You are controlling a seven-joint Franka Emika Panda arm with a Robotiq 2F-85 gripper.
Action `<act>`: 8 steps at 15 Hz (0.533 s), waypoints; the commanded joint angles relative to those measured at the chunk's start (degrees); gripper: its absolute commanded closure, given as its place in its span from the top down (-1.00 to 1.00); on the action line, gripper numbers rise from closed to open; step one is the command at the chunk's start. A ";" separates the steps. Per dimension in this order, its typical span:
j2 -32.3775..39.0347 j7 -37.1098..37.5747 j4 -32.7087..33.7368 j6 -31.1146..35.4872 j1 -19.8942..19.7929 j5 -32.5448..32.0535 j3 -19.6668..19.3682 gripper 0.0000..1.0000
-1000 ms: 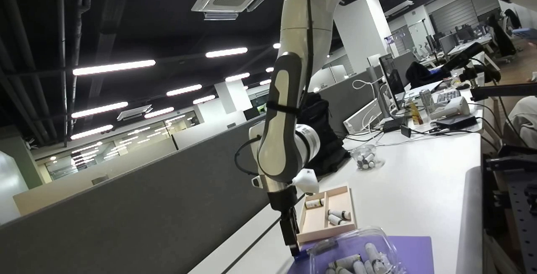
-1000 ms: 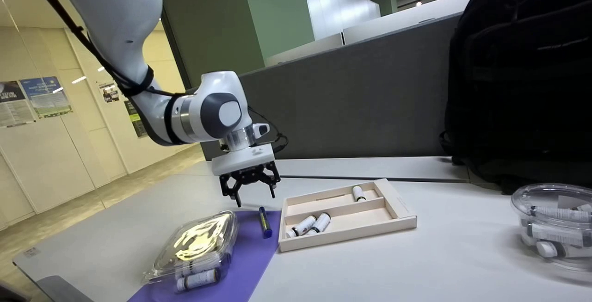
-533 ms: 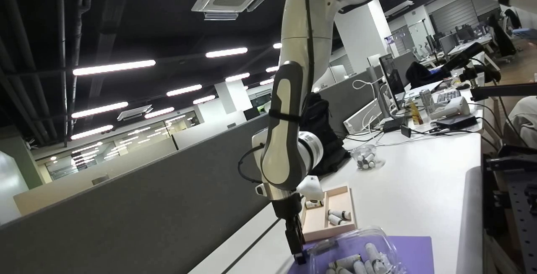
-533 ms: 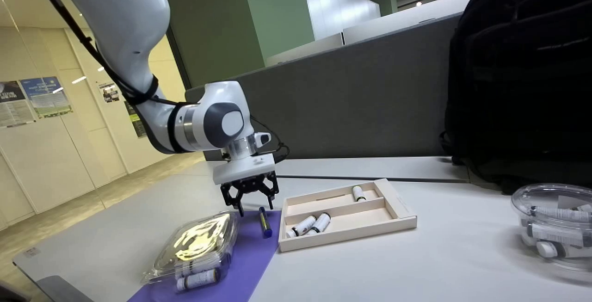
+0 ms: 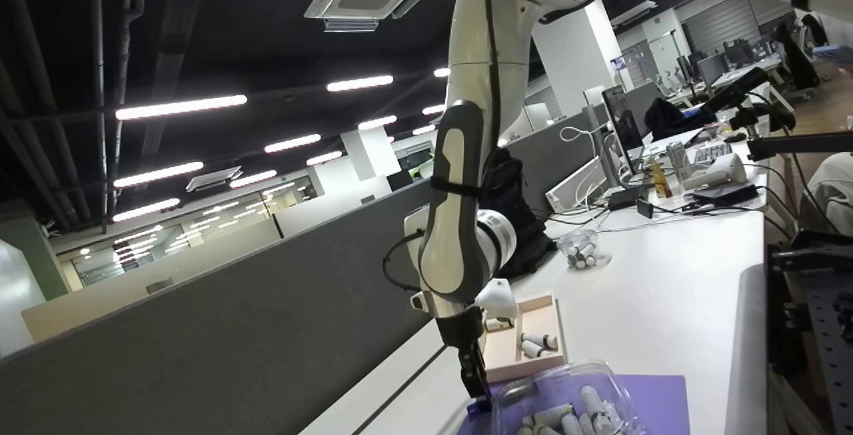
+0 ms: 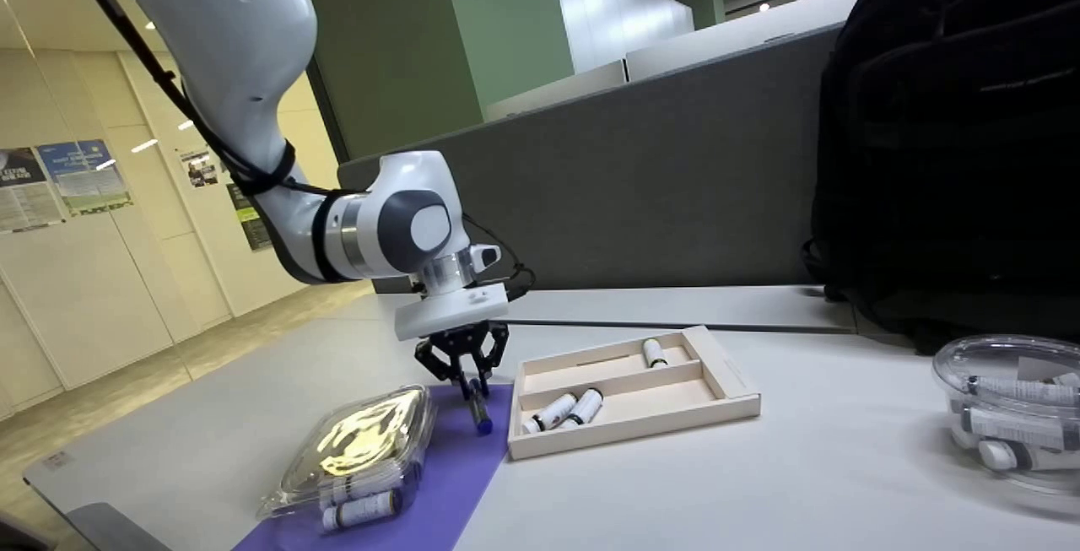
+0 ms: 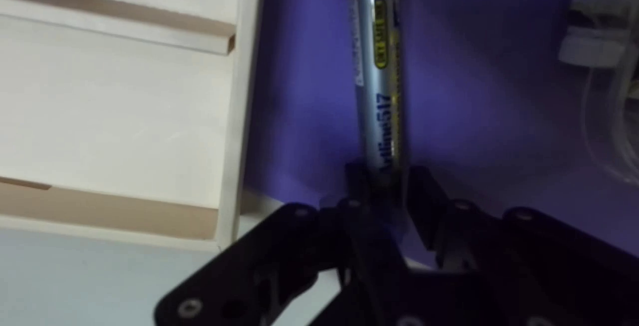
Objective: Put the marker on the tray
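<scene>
The black two-fingered gripper [image 7: 387,176] has its fingers drawn in on either side of the slim, silver-barrelled, blue-ended marker [image 7: 378,79]; half a second earlier they stand wide apart above it. The gap now appears no wider than the barrel, and the marker seems pinched near one end, although the contact faces are dark and blurred in the wrist view. The change suggests passage from approach to grasp; lift, transfer and release remain.

The marker lies over the flat purple sheet [image 6: 460,467], between the lidded clear plastic container [image 6: 371,437] and the shallow, light tan wooden tray [image 6: 633,433], outside the tray's rim; whether it touches the sheet cannot be told.

Long axis: in the wrist view it runs nearly top to bottom, roughly parallel to the tray's nearest wall and square to its divider [image 7: 120,26]. The free blue end points away from the gripper and is cut by the upper edge; in an exterior view that end points toward the camera. Which end bears the cap is uncertain. Set down unturned, the marker would probably bridge the divider; a quarter-turn would bring it into line with a compartment.
</scene>
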 commanded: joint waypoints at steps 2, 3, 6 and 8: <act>-0.75 1.29 0.34 0.67 -0.72 -1.04 -0.09 -0.90; -1.21 1.23 0.20 1.24 -0.93 -0.98 0.05 -0.89; -3.68 2.21 -0.08 5.05 -0.89 -1.49 -0.84 -0.89; -4.85 3.26 0.44 7.00 -0.59 -2.12 -2.23 -0.89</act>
